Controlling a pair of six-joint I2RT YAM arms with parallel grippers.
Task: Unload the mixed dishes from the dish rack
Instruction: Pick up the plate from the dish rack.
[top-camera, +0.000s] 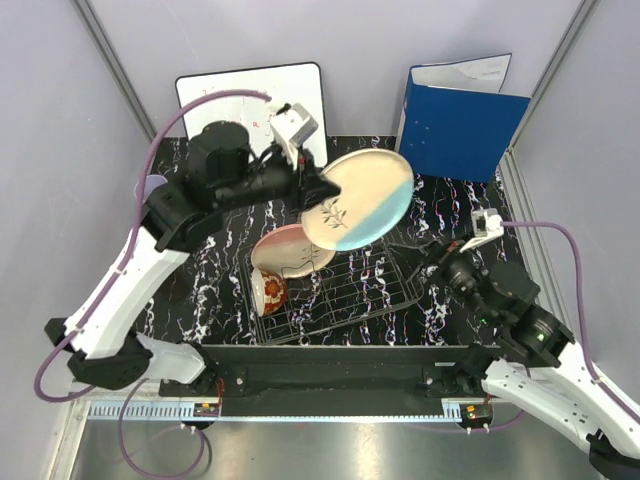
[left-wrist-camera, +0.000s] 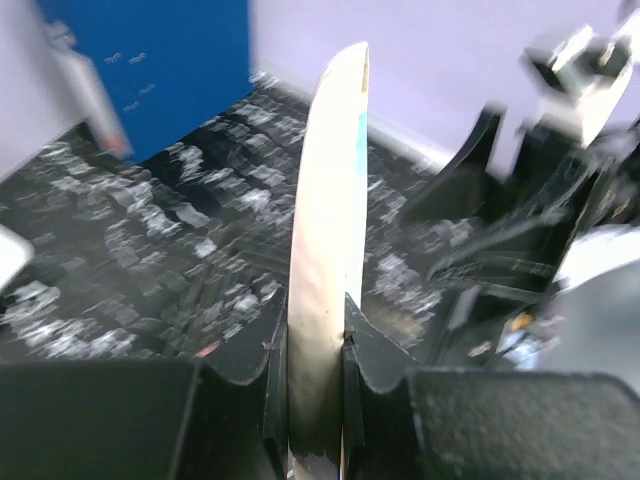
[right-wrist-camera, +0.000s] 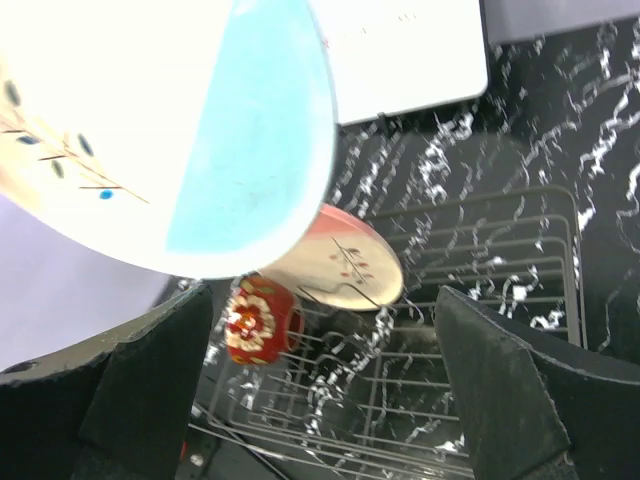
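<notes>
The left fingers (left-wrist-camera: 272, 372) are clamped on the rim of a cream plate (top-camera: 362, 198) with a pale blue edge. They hold it tilted in the air, above the far side of the dish rack (top-camera: 395, 300). The rack stands on the dark marbled tabletop (top-camera: 215, 270). In its left part a second plate (top-camera: 290, 250) leans on edge, and a small red-brown bowl (top-camera: 270, 292) lies just beside it. The right fingers (right-wrist-camera: 500, 400) stand wide apart with nothing between them, near the rack's right end.
</notes>
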